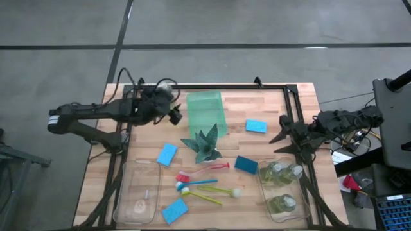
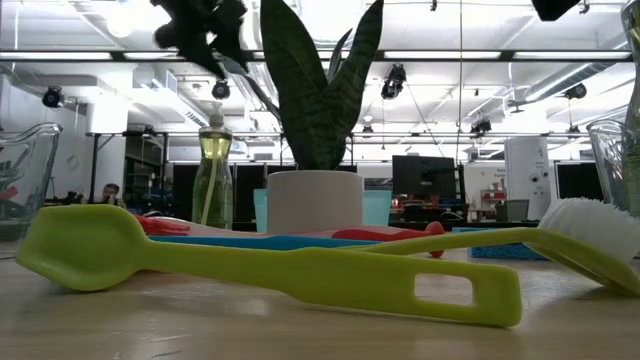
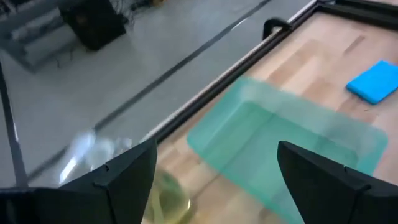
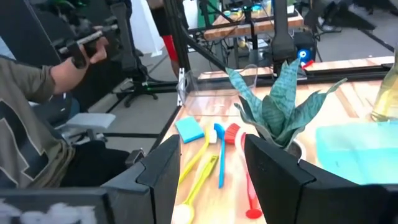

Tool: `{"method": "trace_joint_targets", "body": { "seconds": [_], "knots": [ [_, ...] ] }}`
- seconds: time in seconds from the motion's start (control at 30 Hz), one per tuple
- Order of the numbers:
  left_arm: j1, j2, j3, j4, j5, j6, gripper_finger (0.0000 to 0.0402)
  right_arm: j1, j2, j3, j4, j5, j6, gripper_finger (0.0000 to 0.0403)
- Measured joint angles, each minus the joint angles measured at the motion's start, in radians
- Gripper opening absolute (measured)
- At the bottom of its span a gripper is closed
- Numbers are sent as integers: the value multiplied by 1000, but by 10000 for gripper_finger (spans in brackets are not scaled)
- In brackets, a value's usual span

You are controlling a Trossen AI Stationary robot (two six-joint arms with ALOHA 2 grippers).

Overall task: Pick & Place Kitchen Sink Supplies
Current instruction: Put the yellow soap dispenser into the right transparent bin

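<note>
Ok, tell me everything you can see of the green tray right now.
The green tray is a translucent, plastic-looking rectangular tray with raised walls, lying flat on the wooden table near its far edge, long side running away from the plant, which stands just at its near end. It looks empty. The left end effector hangs open right beside it; its wrist view shows the tray just ahead, between the fingers. Nothing visibly touches it apart from the table.

Two dark, jointed arms, black cabling, wedge-shaped black fingers (image 4: 165, 174) on each tool.
</note>
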Motion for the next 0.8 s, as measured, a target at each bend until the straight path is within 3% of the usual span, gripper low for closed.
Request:
{"method": "trace_joint_targets", "body": {
  "seconds": [0.23, 0.47, 0.8],
  "knots": [
    [2, -181, -260, 36, -87, -174, 326, 0, 22, 0, 43, -3, -29, 174],
    [5, -305, -490, 276, -130, -153, 326, 0, 20, 0, 52, -2, -45, 164],
    [43, -314, -608, 521, -134, -93, 326, 0, 42, 0, 91, -1, -53, 154]
  ]
}}
